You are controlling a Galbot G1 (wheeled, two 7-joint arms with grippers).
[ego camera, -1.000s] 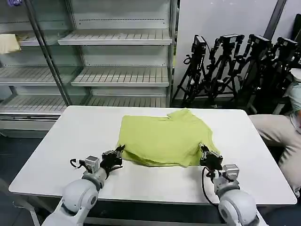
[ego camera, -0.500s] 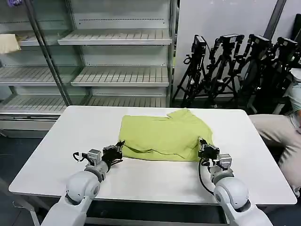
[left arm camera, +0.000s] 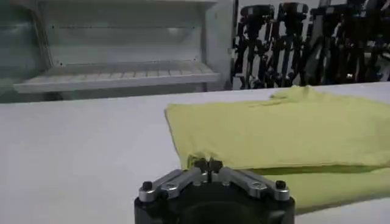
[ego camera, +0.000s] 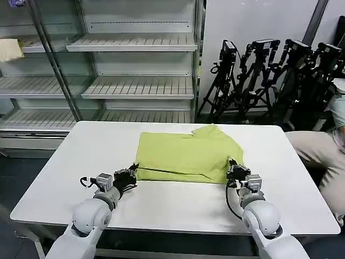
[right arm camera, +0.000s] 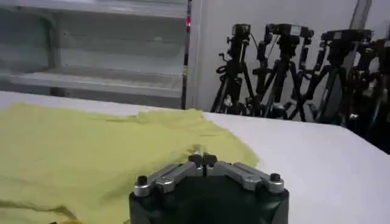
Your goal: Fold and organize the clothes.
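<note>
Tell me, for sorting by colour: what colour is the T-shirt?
Plain lime yellow-green T-shirt, clearest in the head view.

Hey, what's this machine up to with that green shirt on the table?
It's folding it. A lime T-shirt lies on the white table. The left end effector pinches the shirt's near left corner and the right end effector pinches the near right one, both shut on the fabric, with the near edge doubled over the rest.

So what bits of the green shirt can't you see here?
- Label inside the neck: hidden under folded fabric of the shirt, head view.
- Near hem corners: covered by the left hand and right hand, both shut on them.
- Lower layer: covered by the top fold.
- Shirt's right side: cut off by the picture's edge, left wrist view.
</note>
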